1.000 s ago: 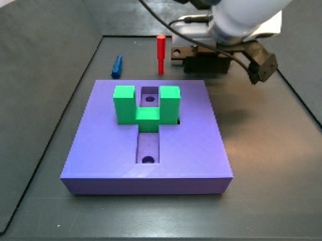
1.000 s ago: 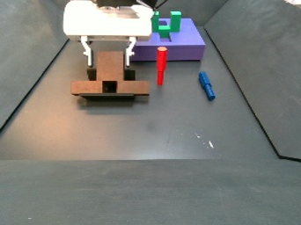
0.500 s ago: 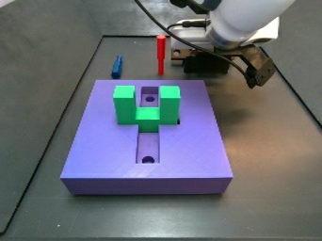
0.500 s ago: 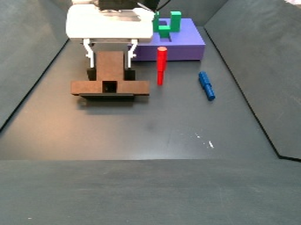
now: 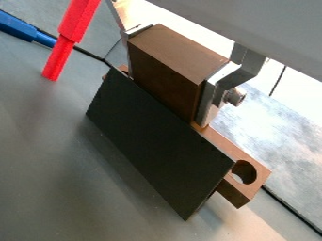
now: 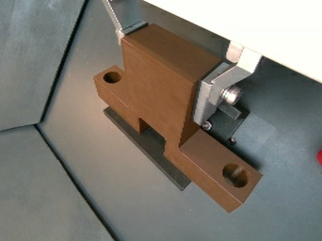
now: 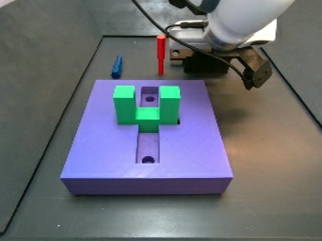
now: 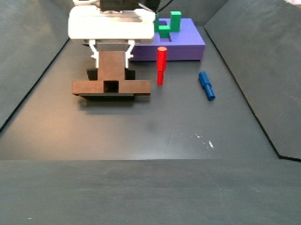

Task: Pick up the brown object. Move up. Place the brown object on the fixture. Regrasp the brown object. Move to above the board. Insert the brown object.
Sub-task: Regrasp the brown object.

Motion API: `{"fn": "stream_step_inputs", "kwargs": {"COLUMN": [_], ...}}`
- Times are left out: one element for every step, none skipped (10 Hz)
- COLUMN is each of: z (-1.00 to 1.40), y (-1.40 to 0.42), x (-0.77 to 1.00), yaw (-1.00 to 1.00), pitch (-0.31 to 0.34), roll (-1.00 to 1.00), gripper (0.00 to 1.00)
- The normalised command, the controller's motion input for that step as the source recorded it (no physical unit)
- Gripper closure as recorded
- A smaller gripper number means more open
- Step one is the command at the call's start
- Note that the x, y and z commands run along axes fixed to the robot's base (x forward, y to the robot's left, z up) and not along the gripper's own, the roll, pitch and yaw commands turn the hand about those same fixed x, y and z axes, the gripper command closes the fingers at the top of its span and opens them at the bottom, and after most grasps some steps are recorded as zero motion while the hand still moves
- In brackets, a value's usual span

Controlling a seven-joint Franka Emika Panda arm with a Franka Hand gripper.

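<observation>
The brown object (image 5: 170, 68) is a T-shaped brown piece with a round hole at each end of its crossbar. It rests against the dark fixture (image 5: 151, 141), which also shows under it as a dark edge (image 6: 151, 143). My gripper (image 5: 168, 71) is closing on the brown object's upright stem, with a silver finger at each side in both wrist views. In a side view the gripper (image 8: 109, 54) stands over the brown object (image 8: 108, 79) at the left of the floor, away from the board (image 8: 186, 39). The lilac board (image 7: 151, 141) has a central slot.
A green U-shaped block (image 7: 147, 104) sits on the board. A red peg (image 8: 161, 66) stands upright just right of the brown object. A blue peg (image 8: 207, 85) lies further right. Dark walls enclose the floor.
The gripper has shifted only very slightly. It is now closing on the brown object, which has not visibly moved on the fixture.
</observation>
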Motion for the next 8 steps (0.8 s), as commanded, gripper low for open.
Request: {"fn": "stream_step_inputs", "kwargs": {"z": [0.0, 0.0, 0.0, 0.0, 0.0, 0.0, 0.0, 0.0], "y": [0.0, 0.0, 0.0, 0.0, 0.0, 0.0, 0.0, 0.0], "x": [0.0, 0.0, 0.0, 0.0, 0.0, 0.0, 0.0, 0.0], "yaw": [0.0, 0.0, 0.0, 0.0, 0.0, 0.0, 0.0, 0.0], "pitch": [0.0, 0.0, 0.0, 0.0, 0.0, 0.0, 0.0, 0.0], "roll": [0.0, 0.0, 0.0, 0.0, 0.0, 0.0, 0.0, 0.0], "gripper": [1.0, 1.0, 1.0, 1.0, 1.0, 1.0, 1.0, 1.0]}}
